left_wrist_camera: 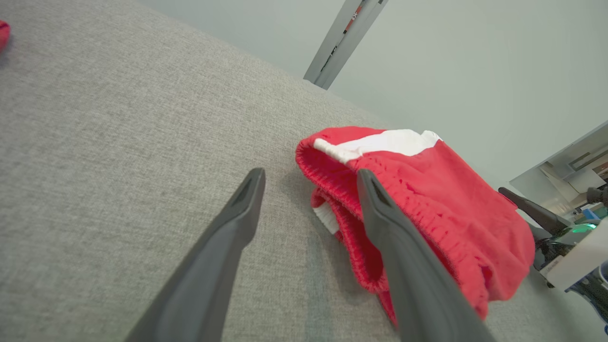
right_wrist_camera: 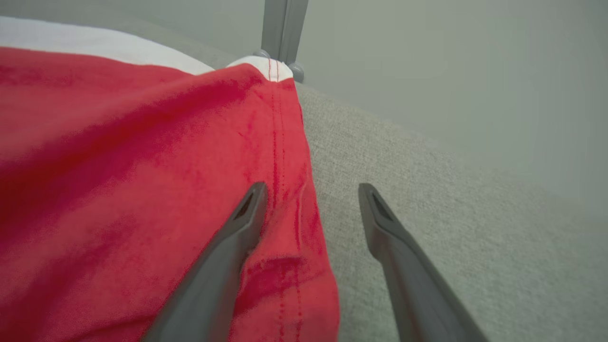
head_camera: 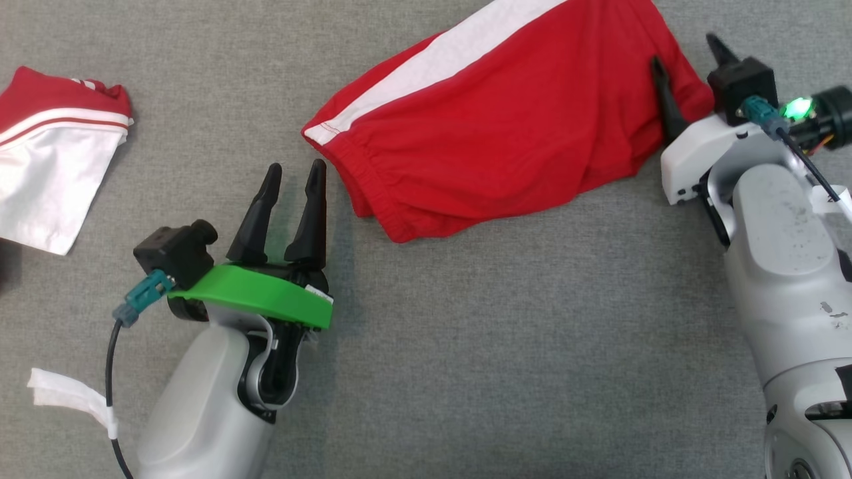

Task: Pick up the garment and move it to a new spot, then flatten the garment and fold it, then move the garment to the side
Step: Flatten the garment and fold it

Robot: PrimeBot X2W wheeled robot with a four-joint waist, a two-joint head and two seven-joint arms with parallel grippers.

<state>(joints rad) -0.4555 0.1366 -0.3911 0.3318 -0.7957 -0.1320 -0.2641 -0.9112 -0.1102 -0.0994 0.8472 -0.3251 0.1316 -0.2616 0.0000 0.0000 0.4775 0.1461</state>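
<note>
The red shorts [head_camera: 506, 133] with a white side stripe lie in the upper middle and upper right of the head view on the grey fabric surface [head_camera: 532, 346]; they are in a compact slanted shape, and at the waistband end the left wrist view shows layers stacked one on another, so the fold looks to be made, or nearly so; the left claw [head_camera: 296, 167] sits at the lower left, its fingers apart with nothing between them, just beside the waistband end but off the cloth; the right claw [head_camera: 685, 52] is at the upper right, also spread and holding nothing, one finger over the hem of the shorts and the other over bare surface, though I cannot tell whether it presses on the cloth; a second red and white garment [head_camera: 53, 153] lies well apart at the left edge; judged from this, picking up, flattening and folding seem done, and what is left is to grip the folded shorts and shift them to the side.
</note>
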